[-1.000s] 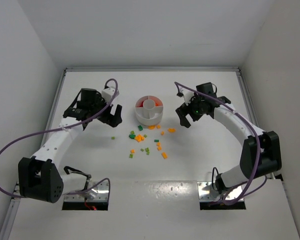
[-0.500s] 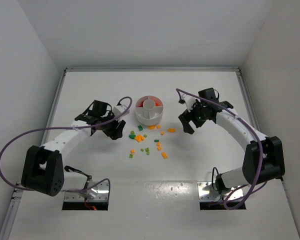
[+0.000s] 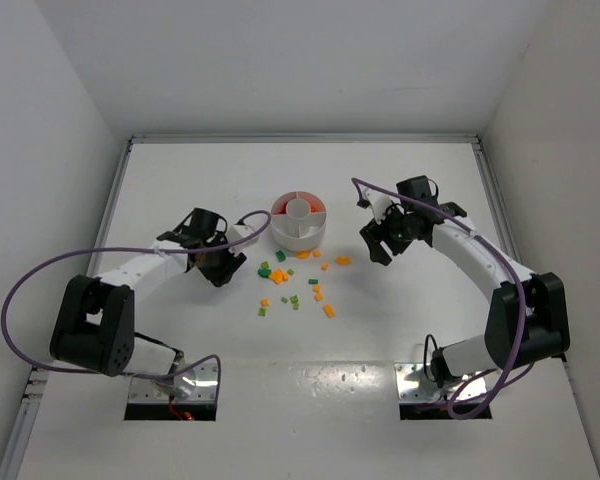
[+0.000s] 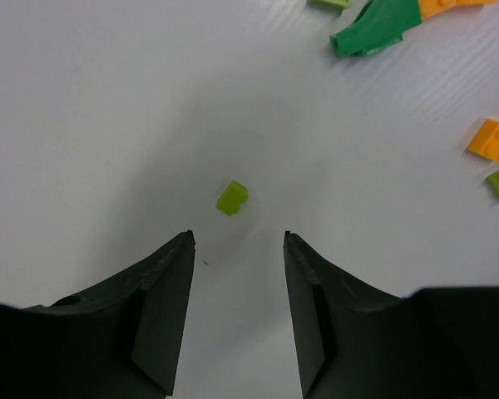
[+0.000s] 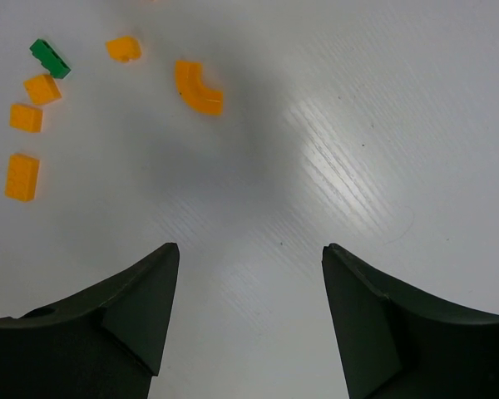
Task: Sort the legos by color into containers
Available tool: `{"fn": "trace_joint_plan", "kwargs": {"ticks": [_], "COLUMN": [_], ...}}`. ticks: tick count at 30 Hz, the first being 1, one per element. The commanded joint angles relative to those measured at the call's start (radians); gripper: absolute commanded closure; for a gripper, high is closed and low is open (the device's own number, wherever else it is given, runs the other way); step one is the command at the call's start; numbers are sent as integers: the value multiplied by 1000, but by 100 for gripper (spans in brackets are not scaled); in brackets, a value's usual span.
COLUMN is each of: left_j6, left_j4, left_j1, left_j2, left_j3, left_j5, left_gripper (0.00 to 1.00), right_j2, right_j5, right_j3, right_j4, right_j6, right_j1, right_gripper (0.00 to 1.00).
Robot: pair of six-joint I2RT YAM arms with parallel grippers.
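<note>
The round white dish (image 3: 299, 236) has a central cup and wedge containers, one of them showing red. Orange and green legos (image 3: 292, 280) lie scattered on the table just in front of it. My left gripper (image 3: 225, 270) is low at the left edge of the scatter. In the left wrist view it (image 4: 239, 241) is open, and a tiny light-green lego (image 4: 232, 198) lies just beyond its fingertips. My right gripper (image 3: 375, 250) hovers right of the scatter; it (image 5: 249, 248) is open over bare table. A curved orange lego (image 5: 197, 87) lies ahead of it to the left.
A dark green curved piece (image 4: 374, 29) and an orange brick (image 4: 492, 140) lie right of the left gripper. Orange bricks (image 5: 25, 116) and a green one (image 5: 50, 58) lie far left of the right gripper. White walls enclose the table (image 3: 300, 390).
The left gripper has moved down to the lone light-green lego, its jaws narrowing. The right gripper has shifted slightly toward the scatter and narrowed a little.
</note>
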Motion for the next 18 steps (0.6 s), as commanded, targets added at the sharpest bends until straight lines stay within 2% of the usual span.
{"fn": "trace_joint_plan", "kwargs": {"ticks": [1,8,18], "left_j6": [92,123,152], "left_j4": [-16,-38,-28], "left_j1": [8,17,17], "left_j2": [35,132,240], "left_j3": [33,82,123], "left_j5": [23,66,85], "left_gripper": [48,53,53], "right_j2": [-1,-43,-43], "right_j5": [-7,-17,-17], "right_j3": [21,-8,-8], "right_j4": [14,14,5], "right_j6": [-25,-25,-16], "right_j1": [-2,-2,-2], "right_gripper": [30,30,31]}}
